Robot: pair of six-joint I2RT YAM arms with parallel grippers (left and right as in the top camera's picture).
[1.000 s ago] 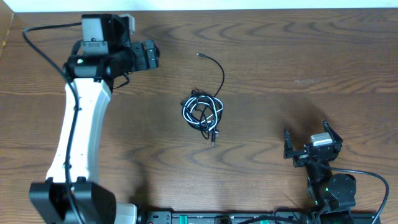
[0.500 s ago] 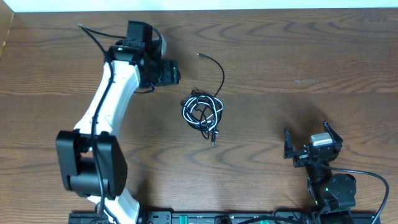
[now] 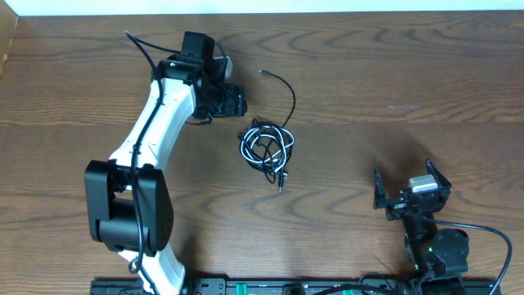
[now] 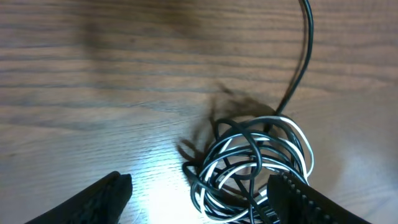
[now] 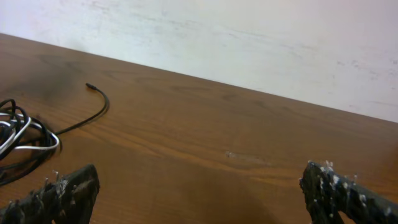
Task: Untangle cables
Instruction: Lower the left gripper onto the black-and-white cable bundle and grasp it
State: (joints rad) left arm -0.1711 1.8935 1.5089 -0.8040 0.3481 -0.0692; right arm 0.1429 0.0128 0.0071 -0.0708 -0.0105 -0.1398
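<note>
Over the last sec the left arm [image 3: 155, 139] swung in from far out on the cables' left side. The left end effector [image 3: 236, 102] now sits just up-left of the cables [image 3: 266, 147], aimed down at them. Its jaws are apart w/ nothing held. In the wrist view the black-and-white coil lies between the two fingers [image 4: 102, 196] and just ahead. No contact that I can make out. The cables haven't budged: still one tight knot mid-surface [image 3: 393, 82], w/ a loose black strand [image 3: 291, 94] running up and away from it. The right end effector [image 3: 412, 197] is unchanged, parked well down-right of the cables, jaws wide, empty. So approach looks approx done, but the untangling itself hasn't begun. Prob. next is a drop and pinch on one loop.
</note>
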